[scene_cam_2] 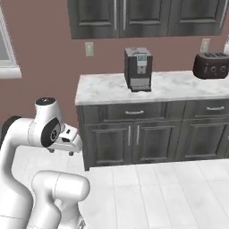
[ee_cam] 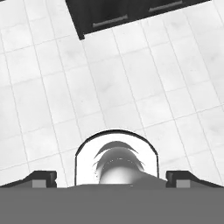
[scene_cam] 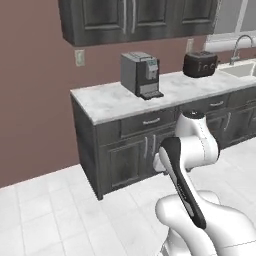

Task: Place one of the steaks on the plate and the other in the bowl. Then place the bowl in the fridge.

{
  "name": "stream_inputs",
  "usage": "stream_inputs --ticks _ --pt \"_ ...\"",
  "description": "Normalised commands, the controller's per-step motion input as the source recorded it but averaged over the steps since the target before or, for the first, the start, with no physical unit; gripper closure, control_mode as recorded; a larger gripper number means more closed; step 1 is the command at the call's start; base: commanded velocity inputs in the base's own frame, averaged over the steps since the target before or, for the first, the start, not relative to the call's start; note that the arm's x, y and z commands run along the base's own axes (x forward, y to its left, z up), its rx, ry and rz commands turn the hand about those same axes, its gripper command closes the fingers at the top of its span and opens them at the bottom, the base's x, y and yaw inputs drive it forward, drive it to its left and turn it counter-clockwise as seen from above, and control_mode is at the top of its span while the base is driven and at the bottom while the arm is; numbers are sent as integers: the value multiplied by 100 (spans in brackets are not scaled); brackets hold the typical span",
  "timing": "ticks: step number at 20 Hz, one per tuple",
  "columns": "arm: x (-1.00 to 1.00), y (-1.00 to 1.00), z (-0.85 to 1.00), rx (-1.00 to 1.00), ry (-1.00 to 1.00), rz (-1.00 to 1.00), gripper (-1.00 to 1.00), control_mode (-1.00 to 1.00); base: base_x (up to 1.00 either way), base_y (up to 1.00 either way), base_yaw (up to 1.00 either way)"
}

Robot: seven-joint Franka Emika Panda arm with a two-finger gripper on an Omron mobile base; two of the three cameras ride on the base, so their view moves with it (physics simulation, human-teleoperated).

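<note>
In the left base view, a grey coffee machine (scene_cam: 141, 74) is standing on the marble table (scene_cam: 107, 102), near the middle of its width and towards the back edge. A dark toaster (scene_cam: 200, 63) is sitting farther right along the same back edge, and a sink (scene_cam: 243, 68) with a curved faucet (scene_cam: 241, 44) is lying beyond it at the right end. Dark cabinets (scene_cam: 135, 17) are hanging above. The white arm is folding low in the lower right corner.

In the right base view, the coffee machine (scene_cam_2: 138, 68) is standing at the middle of the table (scene_cam_2: 103, 91), with the toaster (scene_cam_2: 211, 65) well apart at the right end. Drawers and doors (scene_cam_2: 134, 134) are running under the front edge.

In the hand view, the pincer (ee_cam: 112, 180) is pointing down at the white tiled floor (ee_cam: 113, 87), its two tips (ee_cam: 41, 179) standing wide apart with nothing between them. A dark cabinet base (ee_cam: 127, 15) is showing along the top edge. None of these views is letting me place the steaks, plate, bowl or fridge.
</note>
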Motion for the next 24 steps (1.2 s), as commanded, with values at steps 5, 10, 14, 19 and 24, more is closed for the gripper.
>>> stream_inputs --ticks 5,10,14,19,24 --pt "0 0 0 0 0 0 -100 100 3 -68 -79" --pt "0 0 0 0 0 0 -100 100 21 -56 -75" --pt "0 0 0 0 0 0 -100 100 46 -40 -69" --pt "0 0 0 0 0 0 -100 100 44 -46 -68" --pt "0 0 0 0 0 0 -100 100 58 -29 -61"
